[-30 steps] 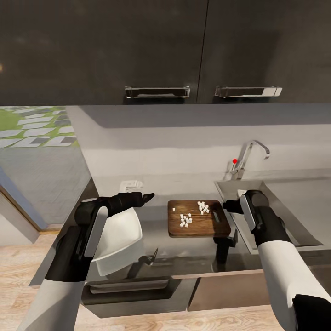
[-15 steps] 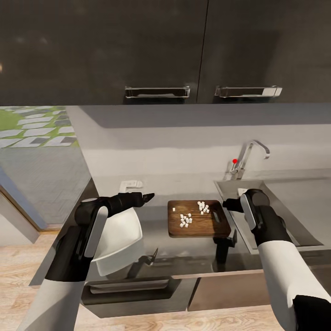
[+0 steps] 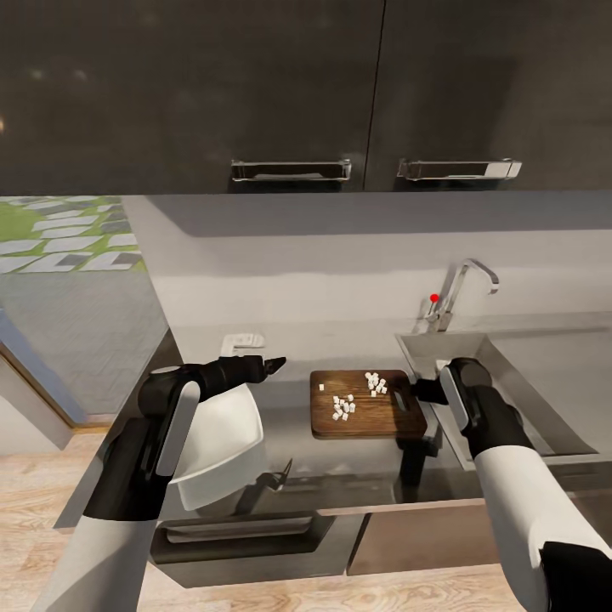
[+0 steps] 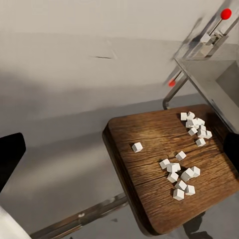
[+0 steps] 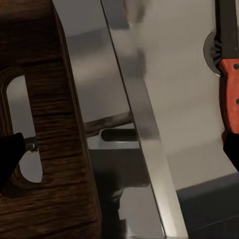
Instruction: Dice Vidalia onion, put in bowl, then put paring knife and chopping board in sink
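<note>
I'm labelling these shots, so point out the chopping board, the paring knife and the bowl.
chopping board [image 3: 361, 421]: head view, bare wood near its front edge.
paring knife [image 5: 230, 92]: right wrist view, its red-orange handle.
bowl [image 3: 225, 425]: head view, white inner wall beside the left arm.

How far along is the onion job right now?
Dicing looks done: white onion cubes lie on the dark brown wooden chopping board. The red-handled paring knife lies in the grey steel sink. In hand: the right pincer at the board's handle slot. Left: cubes into the white square bowl, board into sink.
</note>
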Robot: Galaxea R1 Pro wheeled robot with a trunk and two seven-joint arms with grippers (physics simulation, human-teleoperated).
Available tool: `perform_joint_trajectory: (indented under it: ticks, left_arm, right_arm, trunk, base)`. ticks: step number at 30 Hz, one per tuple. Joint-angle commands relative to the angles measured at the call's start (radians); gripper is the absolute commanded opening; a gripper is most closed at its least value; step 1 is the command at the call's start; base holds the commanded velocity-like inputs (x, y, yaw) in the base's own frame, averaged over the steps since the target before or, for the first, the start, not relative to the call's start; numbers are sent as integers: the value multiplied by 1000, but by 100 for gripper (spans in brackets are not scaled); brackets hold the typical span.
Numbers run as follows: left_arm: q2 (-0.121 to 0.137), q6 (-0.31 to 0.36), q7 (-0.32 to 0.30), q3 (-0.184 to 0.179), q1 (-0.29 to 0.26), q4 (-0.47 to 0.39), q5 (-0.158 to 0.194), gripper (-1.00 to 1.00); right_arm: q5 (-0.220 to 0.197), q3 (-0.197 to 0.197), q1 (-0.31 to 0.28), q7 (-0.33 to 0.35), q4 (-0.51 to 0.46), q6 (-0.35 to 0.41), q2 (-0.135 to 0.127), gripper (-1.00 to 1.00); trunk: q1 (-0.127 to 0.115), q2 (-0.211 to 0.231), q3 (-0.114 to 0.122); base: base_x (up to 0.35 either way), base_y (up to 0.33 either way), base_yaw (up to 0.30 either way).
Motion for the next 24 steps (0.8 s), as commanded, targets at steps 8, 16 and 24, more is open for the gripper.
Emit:
perform_joint_trajectory:
  ticks: [8, 16, 24]
  left_arm:
    - [0, 5, -4, 1, -1, -1, -2, 100]
    - [0, 4, -4, 0, -1, -1, -2, 100]
    - [0, 4, -4, -1, -1, -1, -2, 100]
  right_arm:
    - [-8, 0, -1, -7, 11, 3, 4, 100]
    - [-8, 3, -1, -5, 11, 3, 4, 100]
    - [-8, 27, -1, -5, 12, 3, 16, 100]
  trunk:
    - [1, -2, -2]
    - [1, -2, -2]
    - [1, -2, -2]
  base:
    - [0, 0, 0]
    - [0, 0, 0]
    - [0, 0, 0]
